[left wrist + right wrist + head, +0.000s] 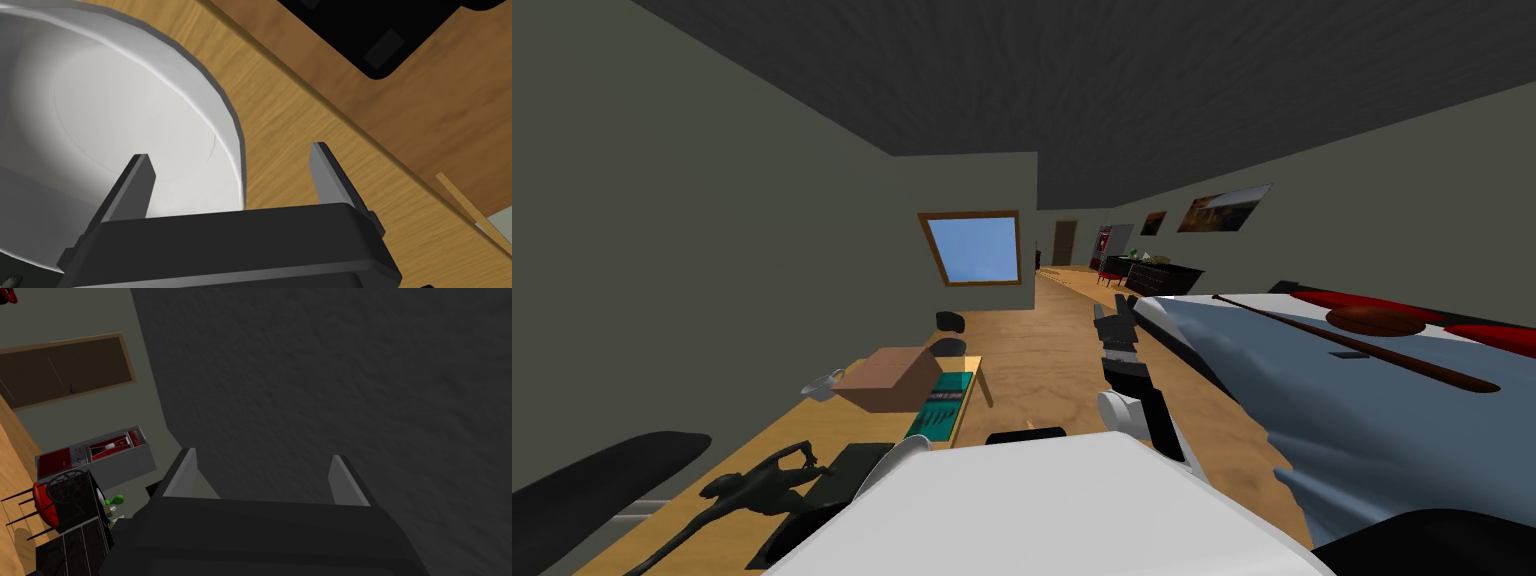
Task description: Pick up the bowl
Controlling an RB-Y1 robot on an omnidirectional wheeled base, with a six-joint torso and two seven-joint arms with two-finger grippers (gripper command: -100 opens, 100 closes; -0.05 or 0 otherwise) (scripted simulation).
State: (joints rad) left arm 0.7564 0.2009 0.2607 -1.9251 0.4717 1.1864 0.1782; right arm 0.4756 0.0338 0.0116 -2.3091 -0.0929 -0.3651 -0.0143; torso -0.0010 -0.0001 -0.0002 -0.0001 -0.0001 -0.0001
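1. Left wrist view: the left gripper (230, 152) is spread wide and has hold of nothing. Its fingers (137, 185) straddle the rim of the white bowl (115, 110), with one blade over the bowl's inside and the other outside it, over the wooden table (300, 125). I cannot tell whether either blade touches the bowl. The bowl sits upright on the table, near its edge. A black shape (390, 35) lies on the darker wooden floor beyond that edge.
2. Head view: the table runs along the wall on my left and carries a cardboard box (887, 378), a teal book (942, 408) just beside it, a small grey cup (822, 383) and a dark figurine (757, 485). A white curved edge at the table's near end is probably the bowl's rim. The right gripper (1117, 312) is raised over the floor, well apart from the table.
3. Right wrist view: the right gripper's blades stand apart with nothing between them.
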